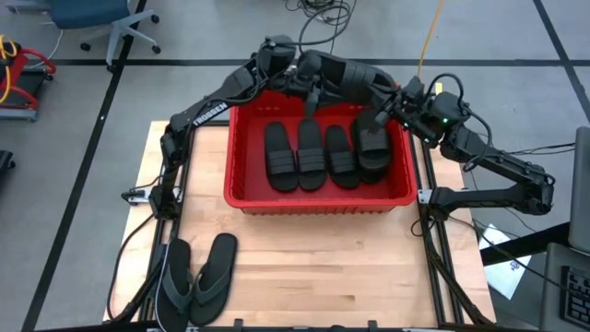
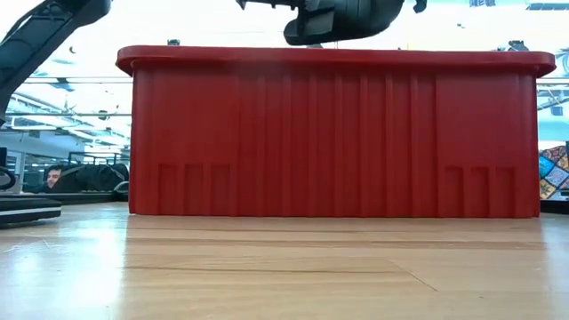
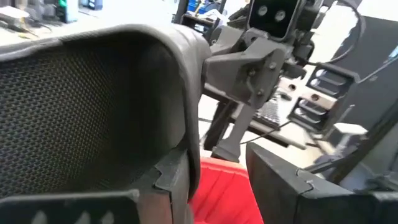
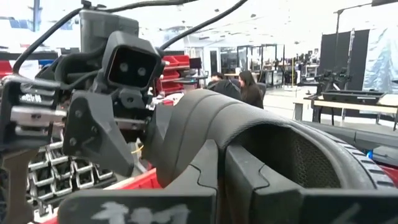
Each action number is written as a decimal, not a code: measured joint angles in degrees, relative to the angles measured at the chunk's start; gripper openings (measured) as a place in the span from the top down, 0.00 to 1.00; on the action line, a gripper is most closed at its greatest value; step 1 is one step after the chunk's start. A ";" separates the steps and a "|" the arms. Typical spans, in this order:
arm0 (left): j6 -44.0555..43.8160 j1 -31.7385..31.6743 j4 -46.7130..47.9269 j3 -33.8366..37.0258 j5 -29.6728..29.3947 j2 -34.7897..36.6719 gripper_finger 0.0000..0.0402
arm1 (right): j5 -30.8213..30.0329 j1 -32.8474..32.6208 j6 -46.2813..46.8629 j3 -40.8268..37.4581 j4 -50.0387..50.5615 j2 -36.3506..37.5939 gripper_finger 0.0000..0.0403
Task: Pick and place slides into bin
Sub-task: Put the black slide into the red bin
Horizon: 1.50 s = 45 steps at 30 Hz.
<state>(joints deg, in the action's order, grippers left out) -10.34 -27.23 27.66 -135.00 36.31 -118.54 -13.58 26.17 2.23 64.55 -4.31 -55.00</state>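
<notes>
A black slide [image 1: 346,78] with a ribbed strap hangs between my two grippers above the far rim of the red bin [image 1: 318,205]. The low view shows the slide [image 2: 342,22] clear above the bin [image 2: 338,133]. My right gripper [image 1: 392,106] comes from the table's right and is shut on it. My left gripper [image 1: 309,78] reaches over from the left, its fingers open [image 3: 221,162], with the slide's meshed sole [image 3: 93,106] close by one finger. Several more slides [image 1: 311,152] lie side by side on the bin's floor. My right gripper pinches the slide by its strap end [image 4: 186,130] between its two fingers, which hide the exact place of contact. The fingers come about level from the table's right. The slide reaches out leftward, lifted clear above the bin. My left gripper: I cannot tell whether a finger [image 3: 168,180] still touches the sole.
Two flat flip-flops [image 1: 175,277] [image 1: 214,267] lie on the wooden table near its front left corner. The bin fills the middle of the table. People stand in the room behind [image 4: 249,87].
</notes>
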 joint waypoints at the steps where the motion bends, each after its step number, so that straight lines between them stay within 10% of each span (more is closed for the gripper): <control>1: 0.73 0.22 0.00 0.00 -1.17 0.00 0.64 | 0.04 -0.02 0.06 0.00 -0.34 0.00 1.00; 15: 11.28 1.76 0.06 0.00 -8.74 0.00 0.97 | 3.89 0.02 0.73 0.00 -1.69 -0.15 1.00; 28: 11.84 -5.67 16.86 0.22 20.16 -0.22 1.00 | 14.32 -0.01 1.67 0.34 6.56 3.71 0.77; 45: 27.25 0.38 26.27 0.11 14.39 -0.46 1.00 | 13.73 0.00 -4.34 0.14 27.84 11.29 0.63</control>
<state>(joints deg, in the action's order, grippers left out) 16.91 -26.85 53.93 -134.89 50.70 -119.00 0.15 26.17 -2.11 64.69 23.53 -43.71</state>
